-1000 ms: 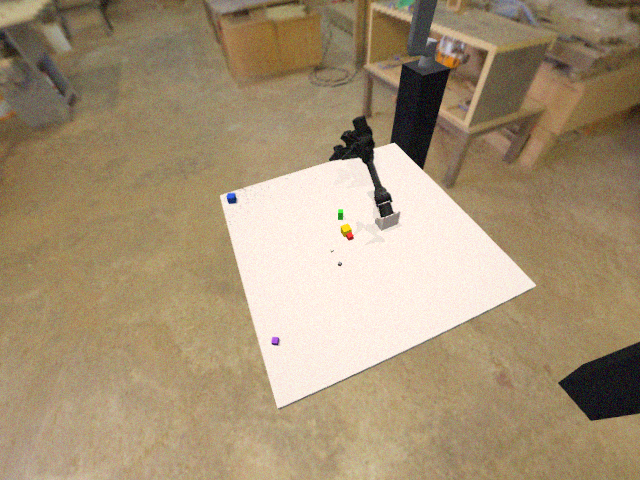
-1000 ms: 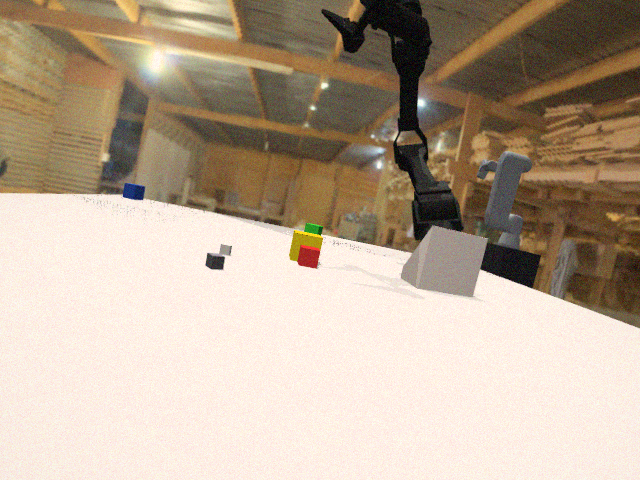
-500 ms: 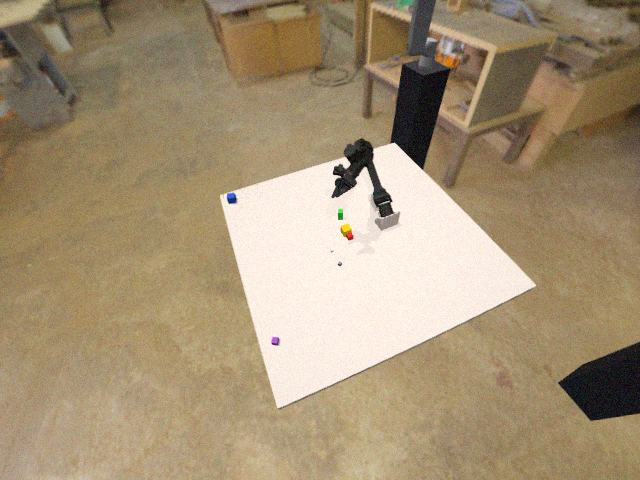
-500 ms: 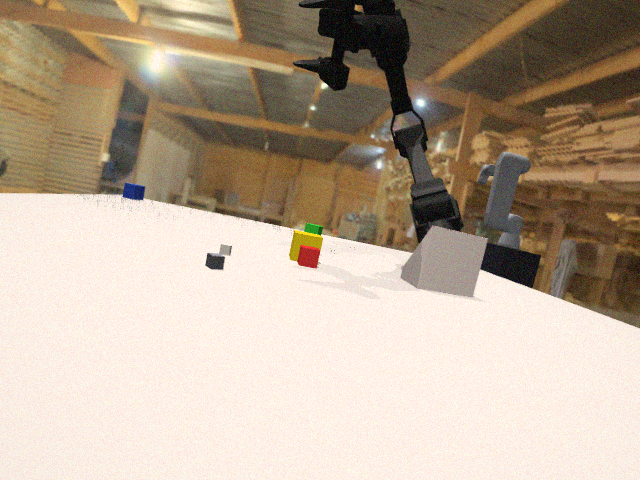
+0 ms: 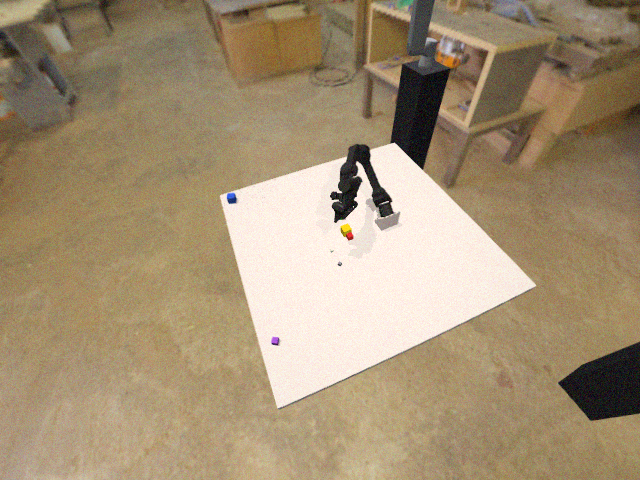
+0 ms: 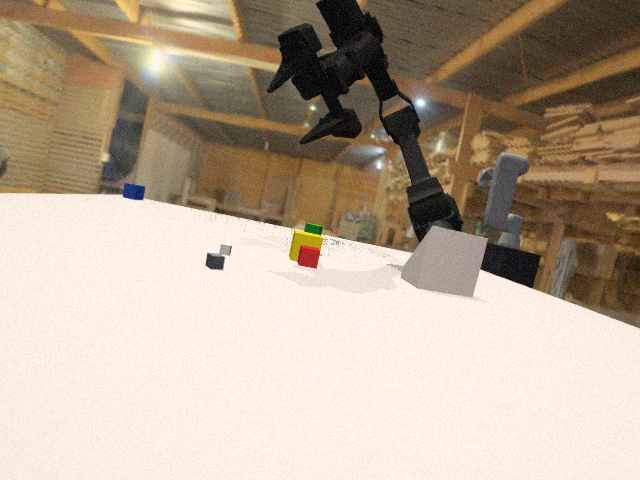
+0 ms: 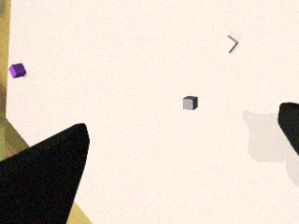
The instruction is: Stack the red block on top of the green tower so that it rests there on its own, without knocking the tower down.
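- The red block is a small plain cube resting on the white mat, touching or just beside the larger yellow block; from the exterior view it sits in front of the yellow one.
- From the top view the red block shows as a small red patch at the yellow block's near corner.
- The green tower shows only as a green top behind the yellow block; its lower part is hidden, and in the top view the arm appears to cover it.
- The gripper hangs in the air well above the blocks, its fingers spread wide with nothing between them.
- In the wrist view the left fingertip is in full view and the right finger is cut off by the frame edge; between them lie the mat, a small grey cube and a purple cube.
- A second tiny grey piece is too small to identify.
- A blue cube sits far off near the mat's edge.
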Controlling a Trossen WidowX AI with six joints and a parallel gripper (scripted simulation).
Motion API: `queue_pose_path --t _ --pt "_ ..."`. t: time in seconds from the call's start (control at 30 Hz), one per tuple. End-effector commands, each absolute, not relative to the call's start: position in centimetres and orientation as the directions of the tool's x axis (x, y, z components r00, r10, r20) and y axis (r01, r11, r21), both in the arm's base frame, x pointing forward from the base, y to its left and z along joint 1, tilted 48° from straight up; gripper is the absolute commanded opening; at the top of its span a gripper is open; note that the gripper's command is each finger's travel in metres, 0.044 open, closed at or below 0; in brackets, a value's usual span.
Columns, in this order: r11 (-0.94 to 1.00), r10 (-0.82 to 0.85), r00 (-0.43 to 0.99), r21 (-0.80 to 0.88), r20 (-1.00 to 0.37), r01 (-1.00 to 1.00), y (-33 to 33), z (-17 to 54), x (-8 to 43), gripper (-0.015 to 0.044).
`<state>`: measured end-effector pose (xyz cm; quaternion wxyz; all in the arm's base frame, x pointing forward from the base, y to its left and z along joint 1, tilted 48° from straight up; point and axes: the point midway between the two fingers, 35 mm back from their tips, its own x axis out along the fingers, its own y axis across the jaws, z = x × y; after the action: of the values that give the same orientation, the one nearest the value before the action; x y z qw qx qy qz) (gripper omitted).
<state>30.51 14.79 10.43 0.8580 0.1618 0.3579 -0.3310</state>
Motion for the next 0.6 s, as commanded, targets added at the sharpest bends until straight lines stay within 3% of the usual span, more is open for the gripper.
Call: queue_pose_path --t 0.0,0.43,0.57 --pt "0.573 -0.54 0.402 0.027 -0.74 0.819 12.3 8.0 29.4 0.044" --pt "0.001 -0.734 0.018 0.025 -0.679 1.0 5.5 3.9 25.0 0.044" --pt "-0.03 -0.741 -0.003 0.029 -0.671 0.999 5.1 3.9 24.6 0.044"
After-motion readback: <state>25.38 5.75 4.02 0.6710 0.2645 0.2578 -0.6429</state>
